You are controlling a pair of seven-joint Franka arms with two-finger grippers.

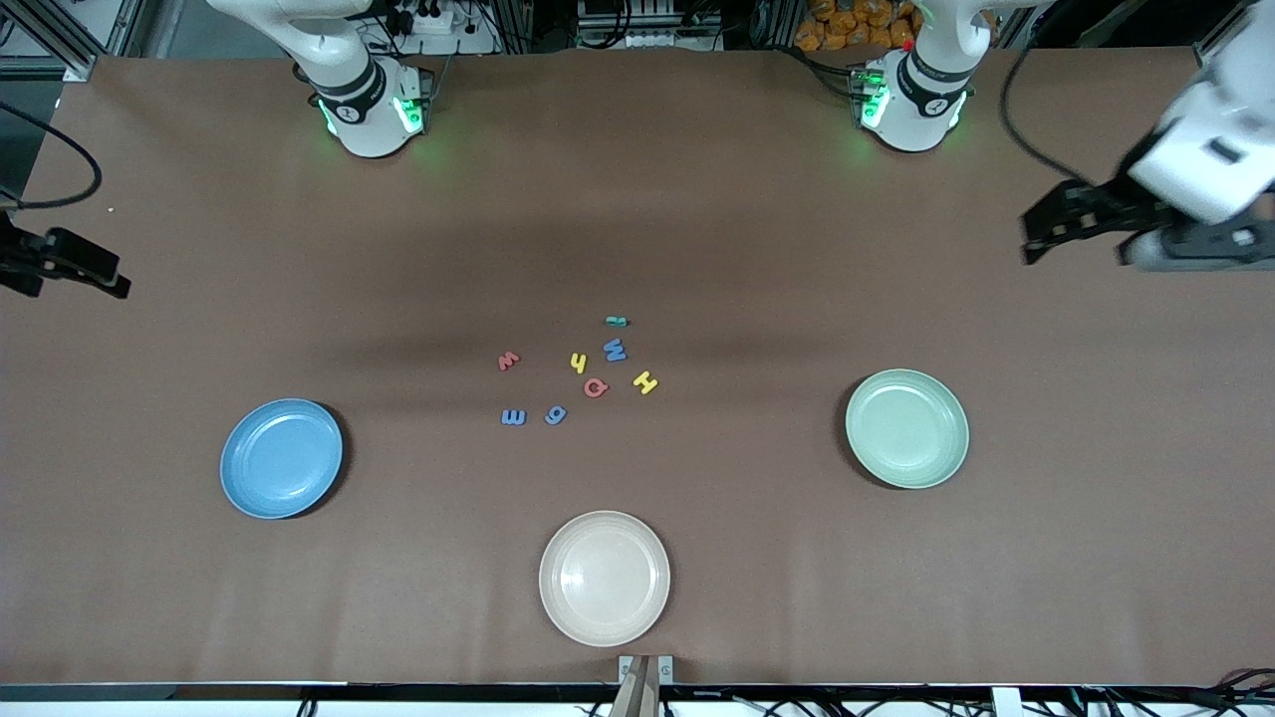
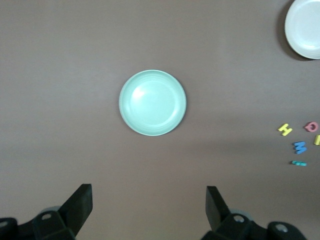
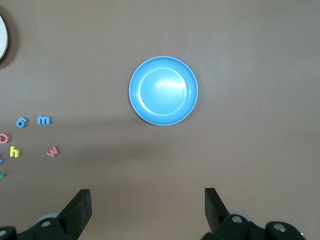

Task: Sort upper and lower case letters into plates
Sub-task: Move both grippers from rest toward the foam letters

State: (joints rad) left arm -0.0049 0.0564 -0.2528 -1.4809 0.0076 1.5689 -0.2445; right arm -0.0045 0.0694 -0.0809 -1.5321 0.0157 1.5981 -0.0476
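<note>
Front view shows eight letters (image 1: 578, 370) clustered mid-table, blue plate (image 1: 281, 458) and green plate (image 1: 906, 428) bare; wrist views show left gripper (image 2: 149, 207) and right gripper (image 3: 147, 207) wide open, empty; sorting unstarted, first pick pending

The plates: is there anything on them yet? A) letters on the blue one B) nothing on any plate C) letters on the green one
B: the blue plate, the green plate and the cream plate all lie bare, and the letters sit on the table between them.
</note>
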